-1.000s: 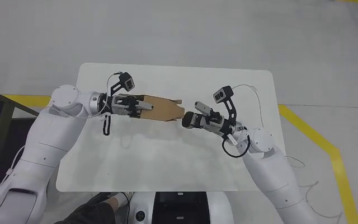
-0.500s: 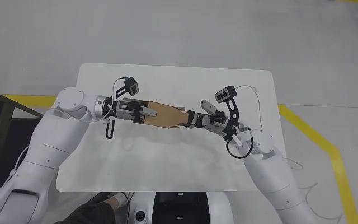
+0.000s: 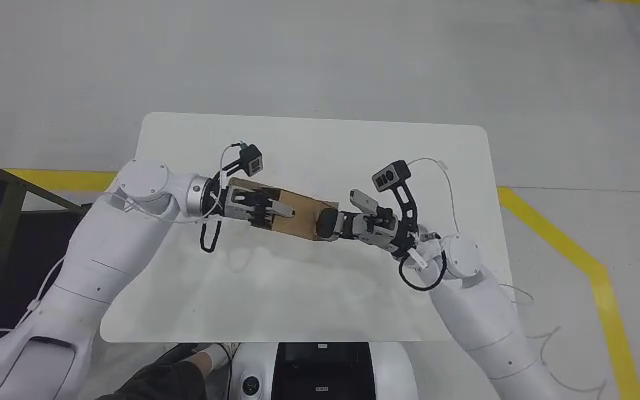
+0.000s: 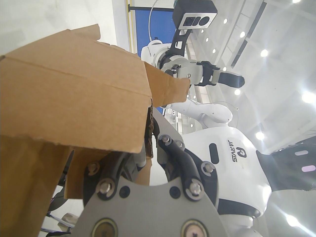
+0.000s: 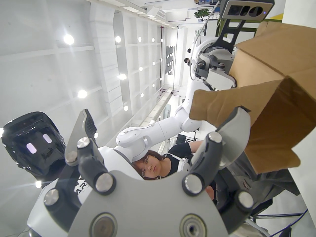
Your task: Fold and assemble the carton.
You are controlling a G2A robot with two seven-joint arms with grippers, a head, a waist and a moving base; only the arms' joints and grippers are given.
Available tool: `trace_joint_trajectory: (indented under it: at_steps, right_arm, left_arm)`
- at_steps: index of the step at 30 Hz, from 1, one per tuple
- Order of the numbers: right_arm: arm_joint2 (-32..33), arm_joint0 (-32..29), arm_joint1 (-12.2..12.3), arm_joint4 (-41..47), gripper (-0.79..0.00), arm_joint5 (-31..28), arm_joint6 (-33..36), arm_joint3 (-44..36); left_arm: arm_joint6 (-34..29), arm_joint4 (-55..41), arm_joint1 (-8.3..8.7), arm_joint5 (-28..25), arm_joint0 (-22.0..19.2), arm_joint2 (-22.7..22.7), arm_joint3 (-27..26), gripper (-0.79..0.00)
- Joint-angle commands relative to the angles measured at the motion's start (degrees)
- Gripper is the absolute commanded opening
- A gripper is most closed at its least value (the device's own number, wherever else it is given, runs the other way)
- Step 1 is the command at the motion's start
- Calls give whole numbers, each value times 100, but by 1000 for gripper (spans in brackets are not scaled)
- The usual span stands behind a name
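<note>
Clamping corrugated brown carton [image 3: 308,215], left pincer [image 3: 272,207].

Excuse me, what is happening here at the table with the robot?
The robot holds a brown carton above the white table. Its left gripper grips one end. Its right gripper is open at the other end, one finger at a loose flap. That end is not yet folded shut.

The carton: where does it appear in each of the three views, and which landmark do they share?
Top view: carton over the table's middle, between the left gripper and the right gripper.
Left wrist view: carton close to the camera, held by the left gripper.
Right wrist view: carton's open end beside one finger of the right gripper.
Shared landmark: the right gripper at the carton's open end.
</note>
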Motion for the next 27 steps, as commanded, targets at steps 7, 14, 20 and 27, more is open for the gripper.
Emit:
trace_joint_trajectory:
  at_steps: [7, 14, 20, 27]
  right_arm:
    - [-77, 23, -20, -117, 0, -36, -104, 29]
    - [98, -41, 0, -14, 0, -111, -109, -122]
    - [392, -189, 55, 40, 0, -47, -101, -289]
    - [404, -103, 72, -118, 0, 241, -98, -176]
  left_arm:
    - [-200, -110, -34, 41, -30, 32, -3, -785]
    - [-526, -141, -7, -41, -88, -142, 268, -785]
    - [-1022, -306, 16, -72, -440, -254, 833, -785]
    - [-1022, -796, 215, -102, -886, 249, 867, -785]
